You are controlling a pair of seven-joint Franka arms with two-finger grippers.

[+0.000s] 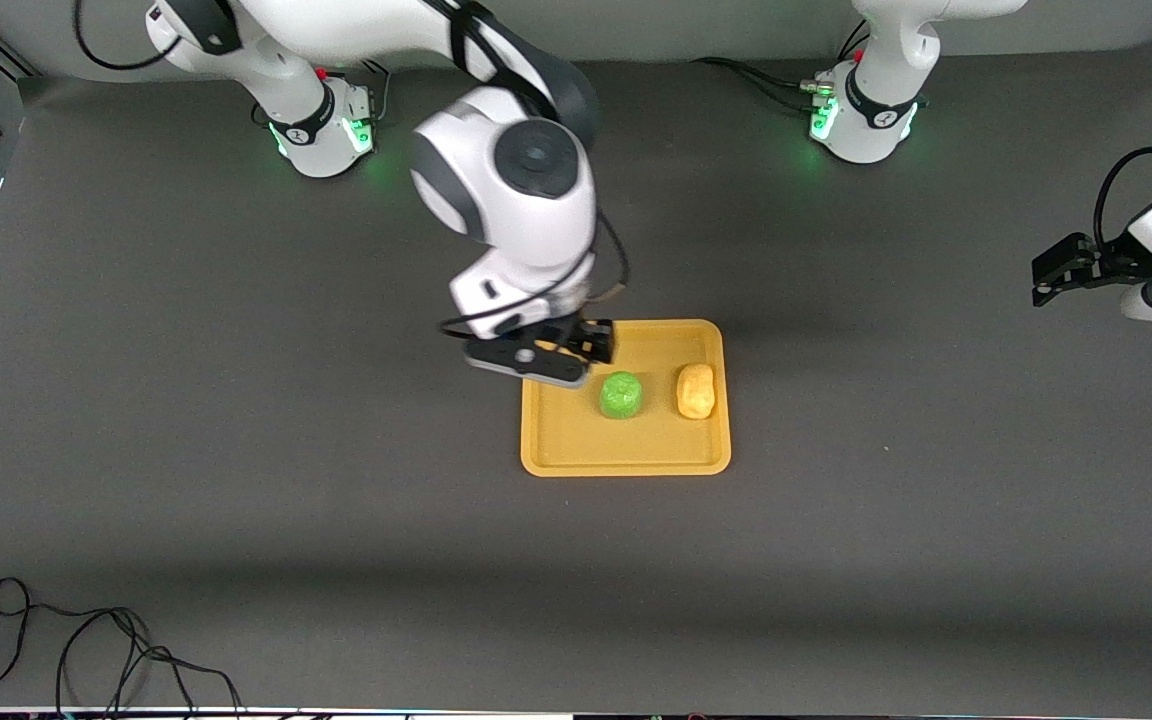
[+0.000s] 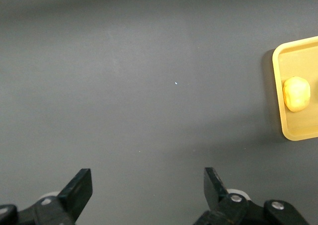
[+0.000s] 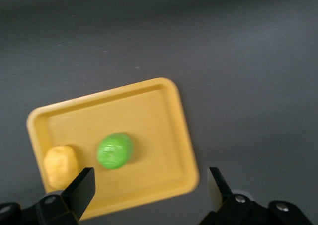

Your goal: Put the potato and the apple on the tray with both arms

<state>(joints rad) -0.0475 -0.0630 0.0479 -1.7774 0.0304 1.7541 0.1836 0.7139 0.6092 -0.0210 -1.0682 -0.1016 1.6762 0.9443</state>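
I count one tray [image 1: 626, 440], one apple [image 1: 621, 395], one potato [image 1: 696, 390] and two arms. Taking the tray as my landmark: it lies flat on the table [image 1: 236, 450], its long sides running toward the arms' ends of the table. The apple sits on it near the middle, and the potato rests just beside the apple, toward the left arm's end, apart from it. The potato's long axis points from the front camera toward the robots' bases; the apple is round, so I read no direction from it.

The right gripper [image 1: 546, 358] hangs over the tray's corner farthest from the front camera at the right arm's end, fingers spread wide, nothing between them; it hides that corner. In the left wrist view the tray [image 2: 298, 130] is cut off at the frame edge.

The left gripper [image 1: 1071, 270] waits well away from the tray, over bare table at the left arm's end, fingers wide apart and empty.
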